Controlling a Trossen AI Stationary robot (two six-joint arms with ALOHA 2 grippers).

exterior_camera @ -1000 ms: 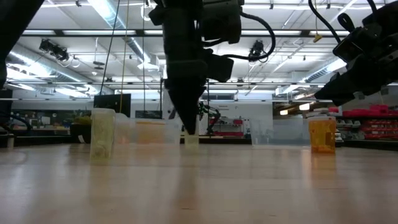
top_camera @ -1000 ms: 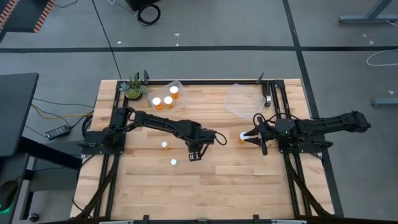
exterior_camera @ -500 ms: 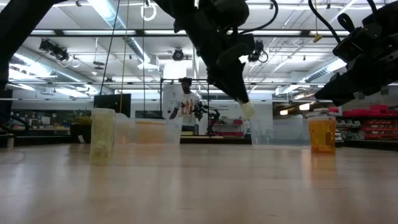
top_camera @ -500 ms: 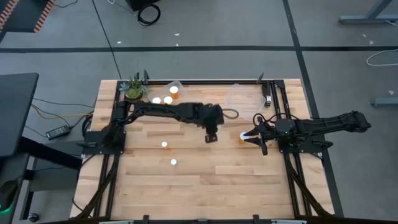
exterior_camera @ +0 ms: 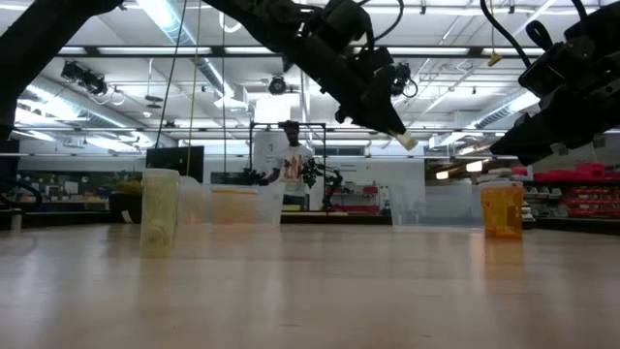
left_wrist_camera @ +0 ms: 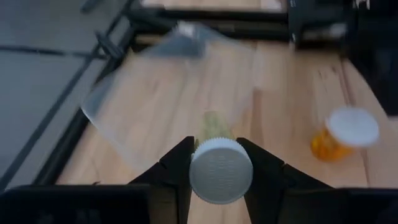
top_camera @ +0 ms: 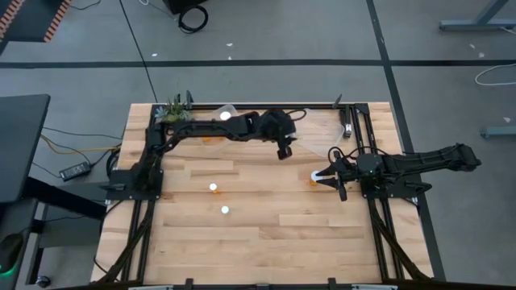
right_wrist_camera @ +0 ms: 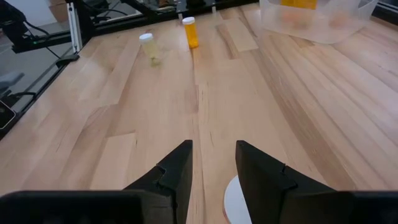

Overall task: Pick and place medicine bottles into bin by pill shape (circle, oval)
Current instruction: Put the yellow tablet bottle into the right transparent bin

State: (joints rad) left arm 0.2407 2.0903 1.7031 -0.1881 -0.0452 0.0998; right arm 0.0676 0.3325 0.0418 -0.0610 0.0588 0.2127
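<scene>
Left gripper (top_camera: 285,151), jaws clamped on a white-capped pill bottle (left_wrist_camera: 220,169), hangs off the counter (top_camera: 266,234) at the clear right-hand bin (top_camera: 318,129)'s 8 o'clock edge, bin the nearer; right gripper (top_camera: 323,177) waits, jaws part open, beside an orange bottle (top_camera: 313,177).

No text, label, brand, number or sign can be read in any view. The white cap (left_wrist_camera: 221,172) of the medicine bottle facing the left wrist camera is blank (only ridged at its edge), and the orange bottle (exterior_camera: 502,209) on the table (exterior_camera: 310,291) shows no legible print.
</scene>
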